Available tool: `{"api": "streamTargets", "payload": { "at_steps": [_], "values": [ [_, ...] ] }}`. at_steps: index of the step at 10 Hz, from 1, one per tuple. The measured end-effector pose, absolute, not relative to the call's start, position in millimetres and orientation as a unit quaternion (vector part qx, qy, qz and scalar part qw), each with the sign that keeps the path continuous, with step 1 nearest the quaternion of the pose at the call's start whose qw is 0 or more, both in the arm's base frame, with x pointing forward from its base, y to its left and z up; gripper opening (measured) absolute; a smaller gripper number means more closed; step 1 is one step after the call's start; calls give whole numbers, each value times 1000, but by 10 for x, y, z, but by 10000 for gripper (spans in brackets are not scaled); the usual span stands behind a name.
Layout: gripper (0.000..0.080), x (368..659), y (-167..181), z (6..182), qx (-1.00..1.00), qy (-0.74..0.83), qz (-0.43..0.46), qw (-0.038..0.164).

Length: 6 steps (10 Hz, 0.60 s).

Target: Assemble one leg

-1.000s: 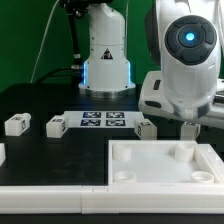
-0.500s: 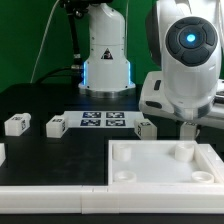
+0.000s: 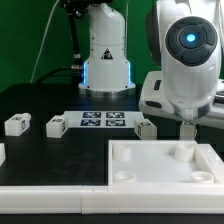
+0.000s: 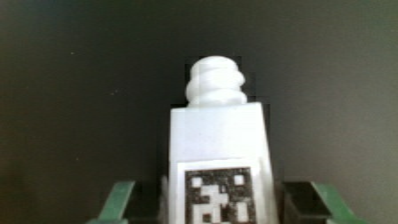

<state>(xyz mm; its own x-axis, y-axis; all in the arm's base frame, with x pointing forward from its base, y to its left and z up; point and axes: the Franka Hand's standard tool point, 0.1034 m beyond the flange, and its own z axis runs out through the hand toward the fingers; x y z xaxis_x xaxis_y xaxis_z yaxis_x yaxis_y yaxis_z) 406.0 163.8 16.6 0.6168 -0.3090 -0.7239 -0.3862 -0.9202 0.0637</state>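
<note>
Claw point(image 4: 214, 203) is clamped on the leg point(image 4: 217, 140). Green fingers point(image 4: 121, 203) press both sides at the tagged end. The tag point(image 4: 217, 195) faces the wrist cam and the threaded tip point(image 4: 215, 80) points away, free. Grip looks deliberate: holding the block body leaves the screw end clear for insertion. Wrist view shows only dark surface point(image 4: 71, 60) behind the tip, so I'd say it's not over a socket yet.

Exterior view, near to far:
- White tray point(image 3: 160, 188) is nearest, with a corner socket point(image 3: 183, 152) at its far corner on the exterior view's right.
- Claw sits low, just beyond that far rim. The arm mostly hides the leg there.
- That socket is the likely target, being the closest one.
- Further back, three spare legs point(image 3: 56, 125) lie flat in a row.
- The marker board point(image 3: 103, 121) lies between the second and third.
</note>
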Motion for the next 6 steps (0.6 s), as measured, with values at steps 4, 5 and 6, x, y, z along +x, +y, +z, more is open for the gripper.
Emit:
{"api": "streamTargets", "payload": {
  "at_steps": [4, 5, 6],
  "values": [
    [284, 4155, 1514, 434, -894, 194, 400, 55],
    [284, 4187, 1463, 572, -894, 197, 398, 57],
    [284, 4206, 1420, 698, -896, 201, 391, 58]
  ]
}}
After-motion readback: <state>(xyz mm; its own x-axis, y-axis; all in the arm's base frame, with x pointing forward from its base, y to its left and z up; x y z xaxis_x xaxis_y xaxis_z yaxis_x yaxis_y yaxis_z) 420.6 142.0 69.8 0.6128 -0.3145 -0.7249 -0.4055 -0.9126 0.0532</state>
